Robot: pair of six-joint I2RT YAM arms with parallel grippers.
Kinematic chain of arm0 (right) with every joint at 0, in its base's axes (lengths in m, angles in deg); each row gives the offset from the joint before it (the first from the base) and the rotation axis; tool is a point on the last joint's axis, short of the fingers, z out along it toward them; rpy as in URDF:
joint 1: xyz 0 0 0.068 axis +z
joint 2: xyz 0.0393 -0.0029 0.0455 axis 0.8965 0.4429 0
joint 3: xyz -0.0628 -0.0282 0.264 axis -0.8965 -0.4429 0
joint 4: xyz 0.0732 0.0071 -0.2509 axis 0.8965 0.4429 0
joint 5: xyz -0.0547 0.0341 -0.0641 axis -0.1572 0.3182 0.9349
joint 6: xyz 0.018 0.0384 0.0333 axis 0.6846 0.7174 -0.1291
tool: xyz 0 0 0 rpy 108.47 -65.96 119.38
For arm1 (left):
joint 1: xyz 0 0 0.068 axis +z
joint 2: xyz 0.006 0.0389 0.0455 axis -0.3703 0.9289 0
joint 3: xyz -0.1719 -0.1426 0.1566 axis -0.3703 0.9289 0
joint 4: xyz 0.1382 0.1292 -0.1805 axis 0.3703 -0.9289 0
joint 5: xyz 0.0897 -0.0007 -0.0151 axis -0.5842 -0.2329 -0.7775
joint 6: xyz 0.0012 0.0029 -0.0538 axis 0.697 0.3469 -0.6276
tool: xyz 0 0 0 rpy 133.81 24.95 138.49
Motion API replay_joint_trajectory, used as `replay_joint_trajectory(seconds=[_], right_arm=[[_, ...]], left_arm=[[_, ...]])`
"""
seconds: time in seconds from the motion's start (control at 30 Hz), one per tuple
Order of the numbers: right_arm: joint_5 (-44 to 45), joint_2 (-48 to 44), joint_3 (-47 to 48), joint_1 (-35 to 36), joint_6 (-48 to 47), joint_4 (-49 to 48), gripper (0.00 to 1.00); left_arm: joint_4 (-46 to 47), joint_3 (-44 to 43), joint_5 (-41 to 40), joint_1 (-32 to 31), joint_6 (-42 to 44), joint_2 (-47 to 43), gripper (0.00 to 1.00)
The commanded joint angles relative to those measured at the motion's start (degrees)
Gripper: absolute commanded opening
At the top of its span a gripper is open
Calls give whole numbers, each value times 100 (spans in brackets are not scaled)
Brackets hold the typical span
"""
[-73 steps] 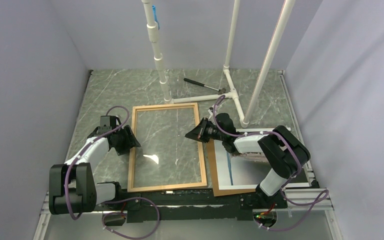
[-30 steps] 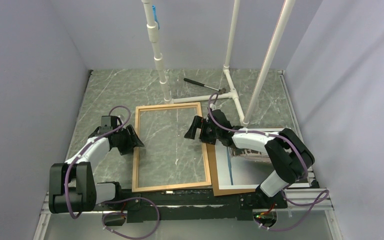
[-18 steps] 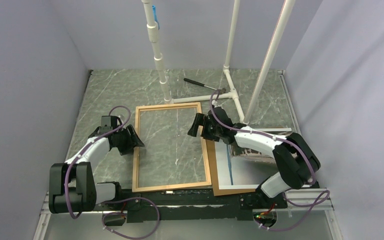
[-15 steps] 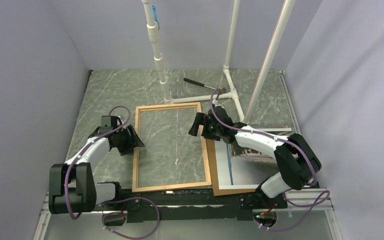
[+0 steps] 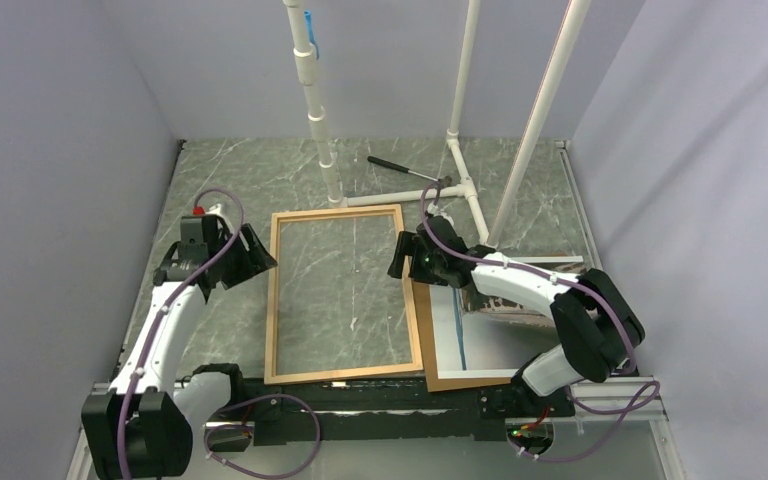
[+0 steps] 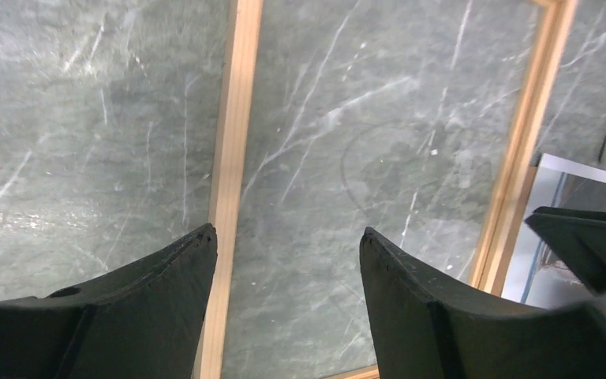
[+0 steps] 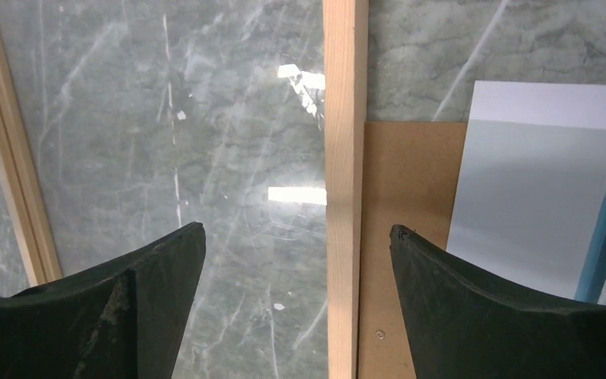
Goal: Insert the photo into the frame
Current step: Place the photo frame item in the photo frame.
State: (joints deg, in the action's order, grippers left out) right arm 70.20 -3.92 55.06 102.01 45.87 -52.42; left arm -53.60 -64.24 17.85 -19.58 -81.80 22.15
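Observation:
The light-wood frame (image 5: 345, 374) lies flat mid-table, its glass showing the marble beneath. To its right the photo (image 5: 490, 345) lies face up on a brown backing board (image 5: 470, 381), partly under my right arm. My left gripper (image 5: 263, 258) hangs open above the frame's left rail (image 6: 229, 158), holding nothing. In the left wrist view that gripper (image 6: 286, 237) has bare glass between its fingers. My right gripper (image 5: 398, 258) is open over the right rail (image 7: 343, 158). Seen from the right wrist, this gripper (image 7: 296, 230) straddles the rail, with the board (image 7: 410, 197) and photo (image 7: 536, 197) beside it.
A hammer (image 5: 405, 170) lies at the back of the table. White pipe uprights (image 5: 315, 100) and a pipe base (image 5: 460, 190) stand just behind the frame. Grey walls close in on both sides.
The frame has slid right, against the backing board. My left arm has lifted off the left rail. My right gripper has edged toward the right rail, jaws much wider.

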Motion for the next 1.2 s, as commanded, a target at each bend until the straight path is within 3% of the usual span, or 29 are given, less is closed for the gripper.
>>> replay_joint_trajectory(seconds=[0.0, 0.17, 0.33, 0.43, 0.6, 0.67, 1.17], right_arm=[[58, 63, -109, 16, -133, 61, 87], [-18, 445, -89, 19, -251, 99, 81], [-276, 693, -91, 36, -185, -46, 60], [-331, 758, -39, 63, -148, -54, 58], [-403, 859, 46, 102, -13, -47, 22], [-417, 938, 81, 115, 71, -22, 15], [-636, 1057, 198, 289, 438, -210, 14]], left_arm=[[-460, -507, -81, -14, 226, -367, 71], [-575, -745, 207, -12, 335, -645, 71], [-619, -778, 571, -17, 317, -661, 71], [-620, -724, 595, -21, 290, -690, 71], [-527, -551, 688, -21, 195, -801, 70], [-489, -460, 749, -15, 158, -838, 70], [-204, -112, 928, -394, -171, -934, 70]])
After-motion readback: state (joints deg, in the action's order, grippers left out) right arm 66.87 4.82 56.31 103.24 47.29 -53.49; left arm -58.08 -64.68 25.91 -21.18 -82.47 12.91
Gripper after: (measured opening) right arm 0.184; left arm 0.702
